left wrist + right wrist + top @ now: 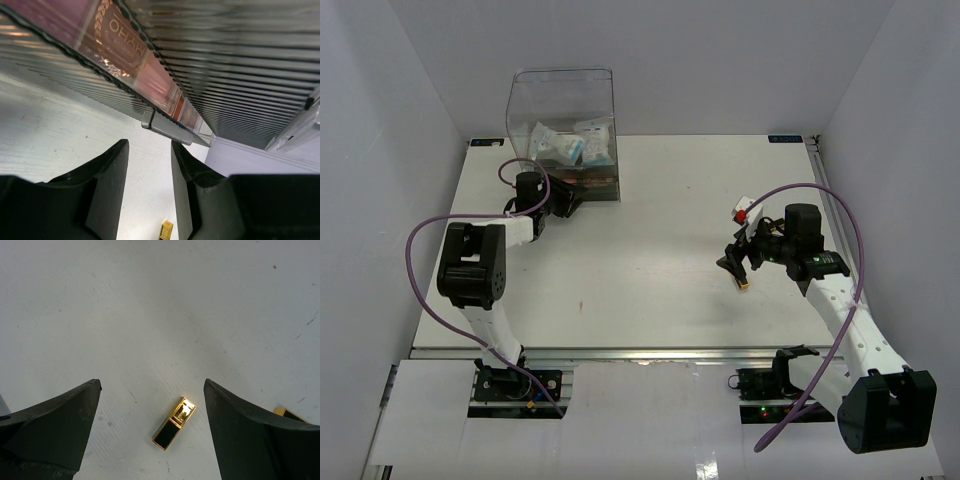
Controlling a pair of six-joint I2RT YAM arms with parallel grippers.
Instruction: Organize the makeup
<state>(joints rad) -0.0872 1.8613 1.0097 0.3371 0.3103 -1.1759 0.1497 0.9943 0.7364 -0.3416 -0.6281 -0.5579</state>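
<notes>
One short black-gold tube [174,430] on white table [150,300], below spread, empty right gripper [152,384]; left gripper [149,149] released, empty, beside clear ribbed plastic box [240,75].

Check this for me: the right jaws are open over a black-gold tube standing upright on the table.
One thing is wrong: the tube lies flat on the table, not upright, as the right wrist view shows. The right jaws are open over it.

The left arm [490,325] and right arm [850,320] have white tubular links joined by blocky black motor housings. A purple cable [408,255] loops beside each. The left gripper [150,150] and right gripper [152,385] have matte black, wedge-shaped fingers [55,430].
</notes>
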